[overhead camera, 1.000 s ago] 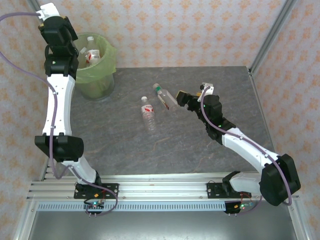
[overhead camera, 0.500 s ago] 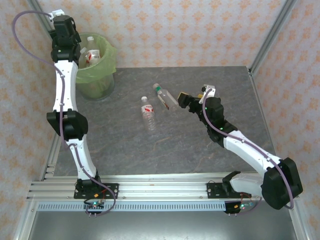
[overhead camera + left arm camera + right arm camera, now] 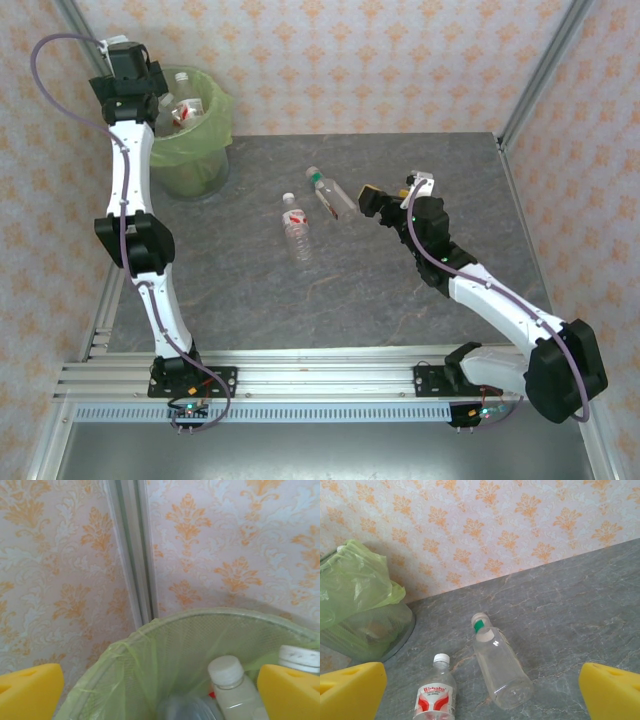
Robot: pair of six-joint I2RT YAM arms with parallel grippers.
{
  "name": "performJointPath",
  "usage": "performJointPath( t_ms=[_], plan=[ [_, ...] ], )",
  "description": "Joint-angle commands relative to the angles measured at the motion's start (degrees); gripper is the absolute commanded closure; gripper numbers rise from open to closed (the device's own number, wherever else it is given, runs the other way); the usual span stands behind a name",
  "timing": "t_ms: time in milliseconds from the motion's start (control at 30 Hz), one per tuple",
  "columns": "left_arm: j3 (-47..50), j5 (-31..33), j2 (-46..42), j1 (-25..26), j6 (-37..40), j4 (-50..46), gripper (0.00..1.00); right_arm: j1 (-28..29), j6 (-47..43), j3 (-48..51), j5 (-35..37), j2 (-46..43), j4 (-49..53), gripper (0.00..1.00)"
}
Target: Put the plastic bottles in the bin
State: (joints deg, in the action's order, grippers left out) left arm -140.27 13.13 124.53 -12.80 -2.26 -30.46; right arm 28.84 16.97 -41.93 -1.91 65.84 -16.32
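Our left arm (image 3: pixel 127 200) reaches lower now, its elbow moved forward along the table's (image 3: pixel 400 300) left edge; our right gripper (image 3: pixel 366 197) backs slightly toward the right edge.

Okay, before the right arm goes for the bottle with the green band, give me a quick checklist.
1. Right gripper open and empty: ok.
2. Green-band bottle lying ahead of it on the table, uncovered: ok.
3. White-cap bottle apart from the target: ok, a gap shows.
4. Left gripper empty: ok, open.
5. Mouth of the bin free for the drop: not ok, the left gripper hangs over it.
6. Room left in the bin: cannot tell.
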Motion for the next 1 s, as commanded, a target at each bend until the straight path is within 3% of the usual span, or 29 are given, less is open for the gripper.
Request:
performJointPath(
  t_ms=[0, 300, 600, 800, 967],
  plan=[
    [-2.5, -3.6, -4.1, -0.1, -3.6, -2.3, 0.0, 0.2, 1.7, -0.3, 1.8, 0.6, 0.4, 0.01],
    [-0.2, -8.3, -7.1, 0.4, -9.8, -6.7, 0.0, 0.2, 2.4, -0.4, 4.3, 0.2, 1.8, 0.01],
    [11.2, -7.5, -16.9, 6.7, -11.5, -7.0, 0.0, 0.2, 3.2, -0.1, 4.0, 0.0, 1.4, 0.01],
    [25.1, -4.0, -25.7, 11.3, -17.1, -2.1, 0.0, 0.2, 3.4, 0.1, 1.9, 0.7, 0.6, 0.01],
    [43.2, -2.3, -34.9, 15.5, -25.2, 6.1, 0.0, 0.2, 4.0, 0.1, 1.6, 1.7, 0.4, 0.01]
  ],
)
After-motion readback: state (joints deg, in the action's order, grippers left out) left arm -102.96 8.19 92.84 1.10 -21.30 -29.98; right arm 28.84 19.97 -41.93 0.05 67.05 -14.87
